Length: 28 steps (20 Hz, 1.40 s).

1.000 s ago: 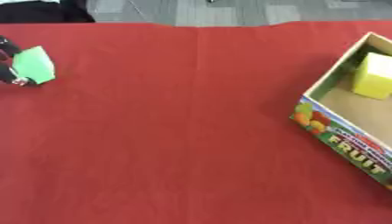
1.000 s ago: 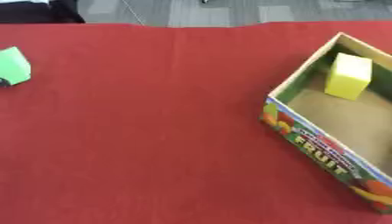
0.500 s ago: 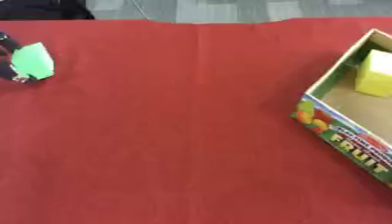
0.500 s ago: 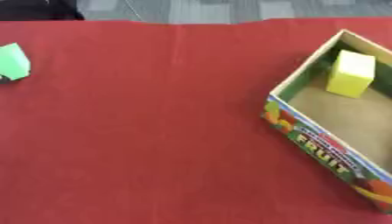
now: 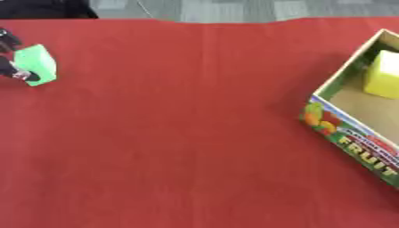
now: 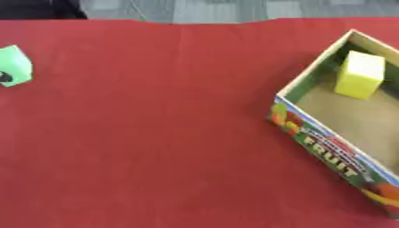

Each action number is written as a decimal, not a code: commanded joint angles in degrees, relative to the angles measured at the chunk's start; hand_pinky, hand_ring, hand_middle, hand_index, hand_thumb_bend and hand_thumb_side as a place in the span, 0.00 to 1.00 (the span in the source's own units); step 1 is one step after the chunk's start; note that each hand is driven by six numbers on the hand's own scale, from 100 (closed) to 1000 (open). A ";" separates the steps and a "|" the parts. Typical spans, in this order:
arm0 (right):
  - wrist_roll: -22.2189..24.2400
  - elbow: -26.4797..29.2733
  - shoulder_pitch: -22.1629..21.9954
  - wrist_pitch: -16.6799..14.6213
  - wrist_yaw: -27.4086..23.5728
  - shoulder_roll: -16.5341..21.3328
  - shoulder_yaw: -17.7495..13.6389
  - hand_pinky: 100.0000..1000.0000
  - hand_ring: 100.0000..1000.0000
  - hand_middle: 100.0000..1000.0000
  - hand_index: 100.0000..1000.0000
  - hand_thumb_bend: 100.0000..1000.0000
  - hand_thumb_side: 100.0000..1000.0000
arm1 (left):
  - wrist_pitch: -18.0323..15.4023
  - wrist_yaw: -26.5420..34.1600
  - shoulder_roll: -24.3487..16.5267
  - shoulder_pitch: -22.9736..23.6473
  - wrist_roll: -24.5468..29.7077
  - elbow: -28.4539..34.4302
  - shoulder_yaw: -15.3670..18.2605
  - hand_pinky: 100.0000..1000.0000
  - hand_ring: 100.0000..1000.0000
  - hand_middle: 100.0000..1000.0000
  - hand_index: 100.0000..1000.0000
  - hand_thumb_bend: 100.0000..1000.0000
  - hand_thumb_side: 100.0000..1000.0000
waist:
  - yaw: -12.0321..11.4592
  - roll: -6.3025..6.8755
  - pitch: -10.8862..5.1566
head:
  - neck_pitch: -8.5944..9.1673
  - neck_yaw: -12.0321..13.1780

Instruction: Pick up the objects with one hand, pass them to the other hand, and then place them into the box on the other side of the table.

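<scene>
Left eye view shows the robot's left hand at the far left edge of the picture, only dark fingers of it in sight. Those fingers are curled against the left face of a green block, with one dark fingertip under its lower left corner and another dark part near its upper left corner, so the hand is grasping the block. Whether the block is lifted clear of the desk or resting on its red cloth cannot be told. The block is tilted, its top face turned slightly toward the camera.

Well apart from the hand, across the whole width of the red cloth on the side opposite it, lies a cardboard box with a printed fruit pattern and the word FRUIT along its near wall. The box sits askew, one corner pointing toward the hand. Inside it, against the far wall and at the end nearest the hand, stands a yellow block, upright, touching the brown floor of the box.

Beyond the hand, at the far edge of the desk, a grey floor shows.

The right hand appears in neither view.
</scene>
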<state>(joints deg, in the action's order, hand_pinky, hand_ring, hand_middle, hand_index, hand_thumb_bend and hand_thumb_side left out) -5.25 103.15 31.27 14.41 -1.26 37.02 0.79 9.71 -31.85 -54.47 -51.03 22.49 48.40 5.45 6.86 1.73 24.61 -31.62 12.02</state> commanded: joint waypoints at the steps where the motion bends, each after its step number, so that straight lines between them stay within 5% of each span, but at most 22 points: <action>1: -0.04 0.50 0.76 -0.04 0.36 1.17 -0.63 0.79 0.80 0.67 0.76 0.12 0.28 | 0.53 -0.61 -2.95 -0.67 0.23 0.27 0.67 0.82 0.77 0.68 0.79 0.71 0.01 | 0.26 0.06 -0.83 | 0.42 0.59; 7: -0.02 0.59 0.95 -0.13 0.50 1.01 -0.64 0.79 0.80 0.67 0.76 0.11 0.29 | 1.24 -1.87 -2.61 -0.81 -0.08 -0.69 0.97 0.82 0.78 0.69 0.79 0.68 0.01 | 0.78 0.10 -0.21 | 1.06 1.64; 18: -0.26 0.52 0.62 -0.16 0.51 1.01 -0.86 0.80 0.80 0.67 0.76 0.09 0.29 | 2.31 -1.27 -2.21 -0.93 1.10 -1.38 0.89 0.78 0.73 0.59 0.54 0.32 0.00 | 0.39 -0.04 -0.10 | 0.55 1.58; 28: -0.20 0.49 0.38 -0.40 -0.40 1.87 -0.95 0.80 0.80 0.67 0.76 0.07 0.29 | 1.40 -0.23 -2.61 -0.37 0.41 2.24 0.43 0.74 0.66 0.52 0.44 0.24 0.00 | -1.31 -0.36 -1.91 | -0.22 0.81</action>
<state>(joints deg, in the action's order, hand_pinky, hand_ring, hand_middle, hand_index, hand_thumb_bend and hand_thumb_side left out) -5.38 103.06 31.23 14.25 -1.31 37.00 0.74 11.51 -32.60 -54.41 -50.86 23.12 49.05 5.76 5.52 1.37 24.58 -31.67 13.08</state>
